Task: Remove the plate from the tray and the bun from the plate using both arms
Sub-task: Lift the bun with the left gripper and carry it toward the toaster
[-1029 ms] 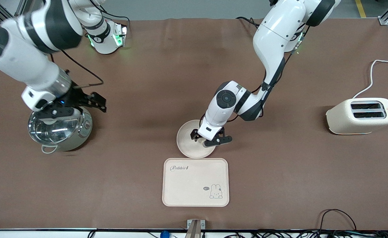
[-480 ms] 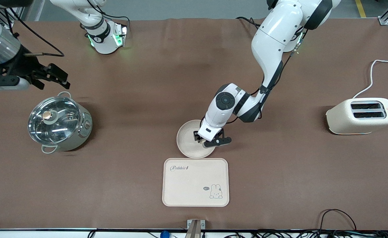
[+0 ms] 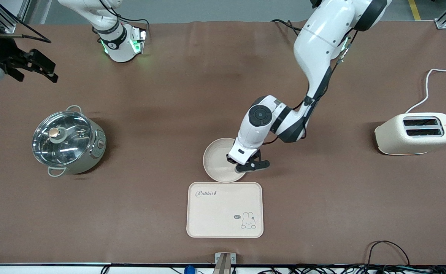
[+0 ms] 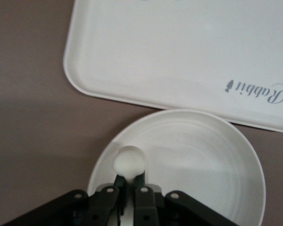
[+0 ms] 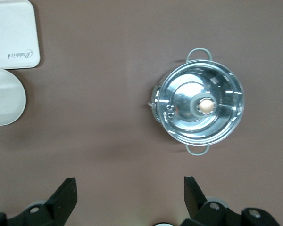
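The plate already sat on the bare counter, just beside the tray and farther from the front camera than it, so the first half of the job looked done and only the bun remained. The left claw was down over the plate's rim on the side toward the left arm's end, clenched on the bun; in the left wrist view the pale lump showed pinched between the dark fingertips, sticking out past them above the plate's shallow floor. Gripping it near one end probably left most of the soft dough free, which would spare it from being squashed but made the hold a light one, so a slow lift seemed wise. Whether the bun had cleared the plate or rested on it could not be told. The tray lay empty just ahead of the clenched claw, its "Rabbit" script toward the plate. The right claw hung released, its fingers wide apart, high over the counter's edge at the right arm's end; a lidded steel pot stood below it and nearer the front camera. That arm waited clear, likely to leave the middle free. A toaster stood well apart from the left claw, at the left arm's end.
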Tool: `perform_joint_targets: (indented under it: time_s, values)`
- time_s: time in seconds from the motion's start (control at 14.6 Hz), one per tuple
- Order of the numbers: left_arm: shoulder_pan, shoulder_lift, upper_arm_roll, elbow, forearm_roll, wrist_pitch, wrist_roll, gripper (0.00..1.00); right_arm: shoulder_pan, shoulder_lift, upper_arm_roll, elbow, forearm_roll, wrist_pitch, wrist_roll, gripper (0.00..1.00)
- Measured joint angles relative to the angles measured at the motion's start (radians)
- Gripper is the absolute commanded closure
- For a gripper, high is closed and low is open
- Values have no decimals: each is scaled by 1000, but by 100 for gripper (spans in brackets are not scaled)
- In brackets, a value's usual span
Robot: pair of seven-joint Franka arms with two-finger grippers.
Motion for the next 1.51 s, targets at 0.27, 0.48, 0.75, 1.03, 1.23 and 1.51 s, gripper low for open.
perform_joint_targets:
  time_s: [0.27, 0.48, 0.75, 1.03, 1.23, 1.51]
  values:
    - [150, -156, 3, 3, -7, -305, 307, 97, -3, -3, 1, 7, -29, 0, -1, 0]
    - [340, -172, 1, -46, -63, -386, 548, 96, -5, -3, -3, 7, -39, -1, -13, 0]
    - [461, -117, -14, -114, -146, -387, 681, 98, -19, 0, -30, 7, -39, 10, -64, 0]
    - [429, -77, -29, -155, -219, -387, 669, 77, -28, 0, -38, 15, -39, 15, -105, 0]
    - [429, -71, -29, -155, -231, -386, 660, 0, -43, 0, -42, 15, -40, 18, -124, 0]
    - [429, -101, -29, -120, -227, -378, 663, 0, -52, 1, -50, 15, -40, 36, -179, 0]
